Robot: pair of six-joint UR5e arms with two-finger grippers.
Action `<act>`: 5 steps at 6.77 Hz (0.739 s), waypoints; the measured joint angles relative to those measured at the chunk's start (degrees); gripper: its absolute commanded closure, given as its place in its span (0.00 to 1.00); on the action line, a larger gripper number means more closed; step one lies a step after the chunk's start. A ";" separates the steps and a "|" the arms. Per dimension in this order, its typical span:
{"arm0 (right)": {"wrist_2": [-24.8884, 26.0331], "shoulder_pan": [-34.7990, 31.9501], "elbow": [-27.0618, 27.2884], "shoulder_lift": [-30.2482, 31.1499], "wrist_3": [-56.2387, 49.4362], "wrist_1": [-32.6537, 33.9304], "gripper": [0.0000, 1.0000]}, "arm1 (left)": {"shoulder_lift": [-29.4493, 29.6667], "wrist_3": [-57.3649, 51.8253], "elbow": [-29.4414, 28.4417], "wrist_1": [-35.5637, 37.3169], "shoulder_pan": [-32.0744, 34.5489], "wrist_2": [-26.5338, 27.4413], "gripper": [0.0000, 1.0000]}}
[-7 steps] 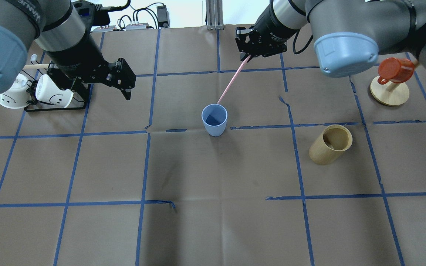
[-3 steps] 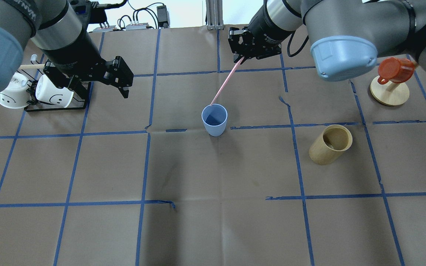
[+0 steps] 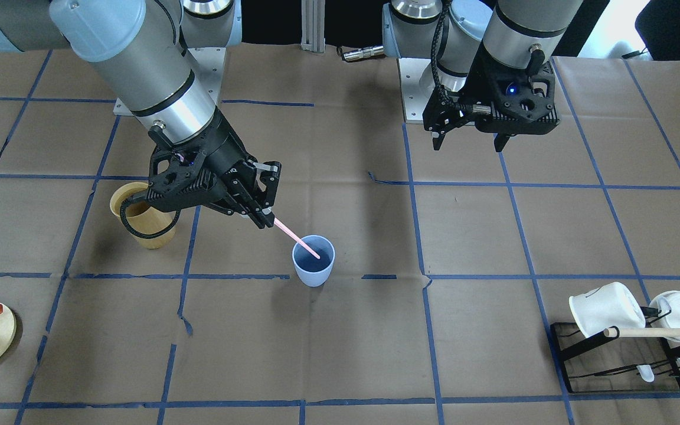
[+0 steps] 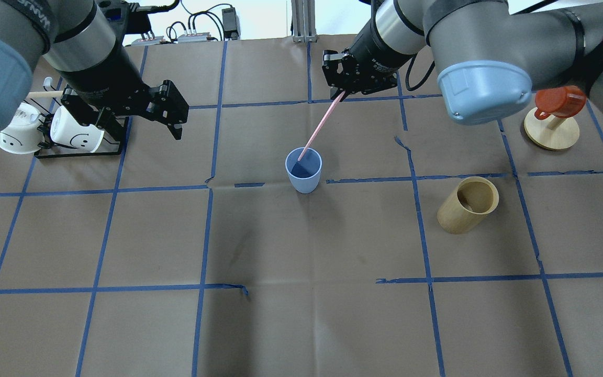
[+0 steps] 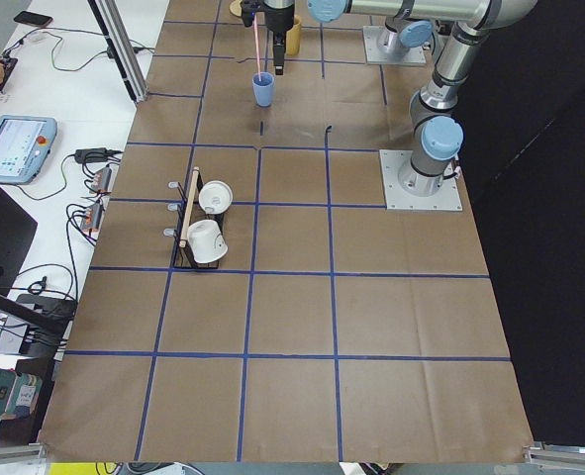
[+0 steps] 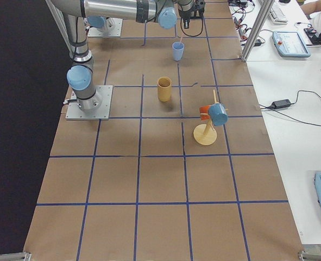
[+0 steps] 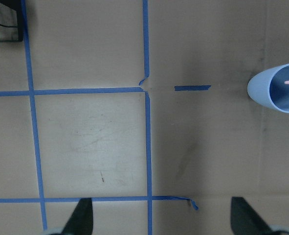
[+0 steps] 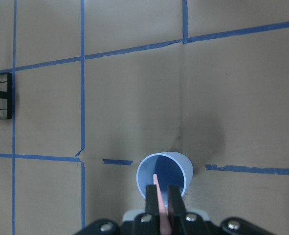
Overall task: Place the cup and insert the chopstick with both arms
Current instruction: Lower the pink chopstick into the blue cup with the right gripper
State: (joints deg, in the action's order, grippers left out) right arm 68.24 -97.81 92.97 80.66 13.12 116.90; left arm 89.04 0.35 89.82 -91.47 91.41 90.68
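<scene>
The cup (image 3: 314, 276) stood upright mid-table, the chopstick (image 3: 296, 239) slanting tip-first into its mouth. The right gripper (image 3: 268, 221) pinched the stick's upper end; the left gripper (image 3: 467, 144) hung spread wide, well away.

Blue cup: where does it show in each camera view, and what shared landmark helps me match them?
Front-facing: cup slightly left of centre, below the middle.
Overhead: cup at centre, just above the middle.
Exterior left: cup near the top, left of centre.
Exterior right: cup near the top, right of centre.
Left wrist: cup at the right edge.
Right wrist: cup bottom centre.
Landmark: pink chopstick, tip in the cup's mouth.
</scene>
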 measured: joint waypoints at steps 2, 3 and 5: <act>0.25 -0.01 1.99 0.16 0.08 0.07 0.68 | -0.14 0.00 0.12 -0.02 0.00 0.02 0.00; 0.21 -0.01 2.88 0.19 0.31 0.37 0.08 | -0.17 0.00 0.15 -0.03 0.00 0.02 0.00; 0.06 -0.01 3.32 0.31 0.98 1.60 0.00 | -0.18 0.00 0.18 -0.03 0.00 0.02 0.00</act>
State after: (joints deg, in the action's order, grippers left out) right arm 68.30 -97.82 96.29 80.96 14.10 118.51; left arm 88.86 0.35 90.00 -91.49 91.41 90.70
